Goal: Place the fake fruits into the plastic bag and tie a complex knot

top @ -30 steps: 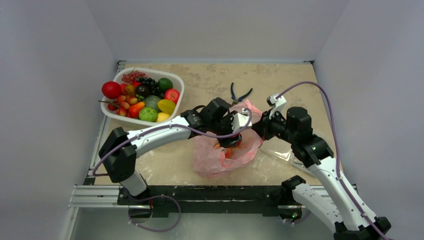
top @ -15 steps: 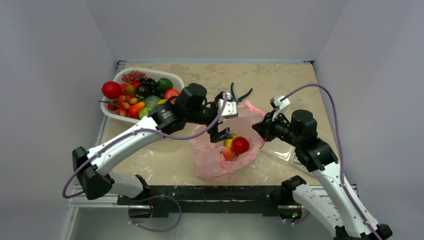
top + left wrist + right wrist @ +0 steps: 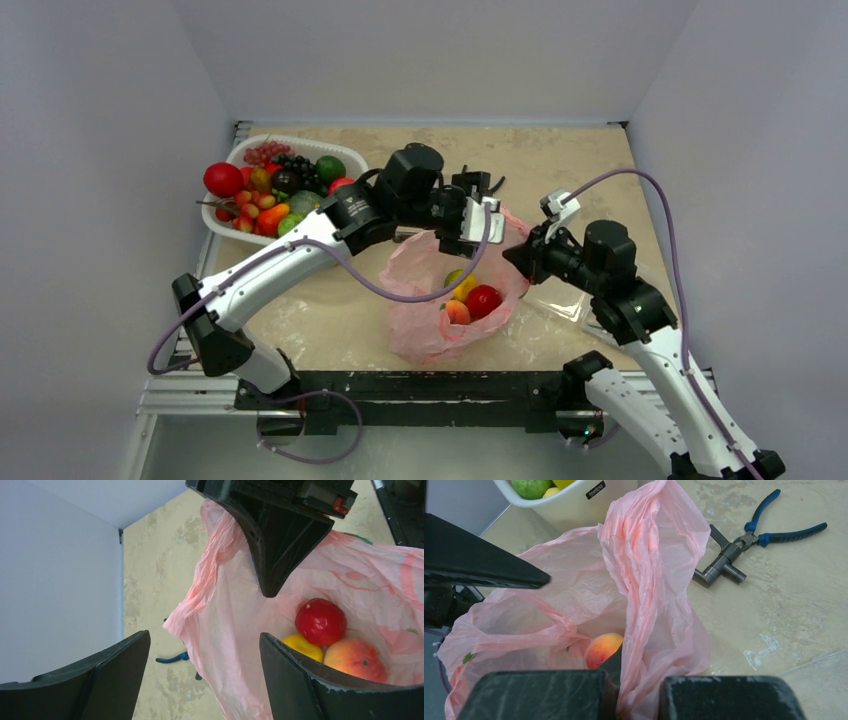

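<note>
The pink plastic bag (image 3: 425,315) lies open at the table's middle front. A red fruit (image 3: 483,299), a yellow one (image 3: 461,283) and a peach (image 3: 456,312) sit inside it. My left gripper (image 3: 478,232) is open and empty, just above the bag's far rim. In the left wrist view the gripper (image 3: 205,675) straddles a raised fold of the bag (image 3: 225,610), with the red fruit (image 3: 320,621) beyond. My right gripper (image 3: 518,258) is shut on the bag's right rim. In the right wrist view pink film (image 3: 649,605) is pinched in the gripper (image 3: 636,700). No knot shows.
A white basket (image 3: 290,138) heaped with more fake fruits (image 3: 285,195) stands at the back left. Blue-handled pliers (image 3: 482,186) lie behind the bag, with a small metal fitting (image 3: 719,570) beside them. A clear plastic bag (image 3: 560,298) lies under the right arm.
My left gripper has come up out of the bag, leaving the red fruit inside, and moved to the bag's far rim. The right gripper has stayed holding the rim.
</note>
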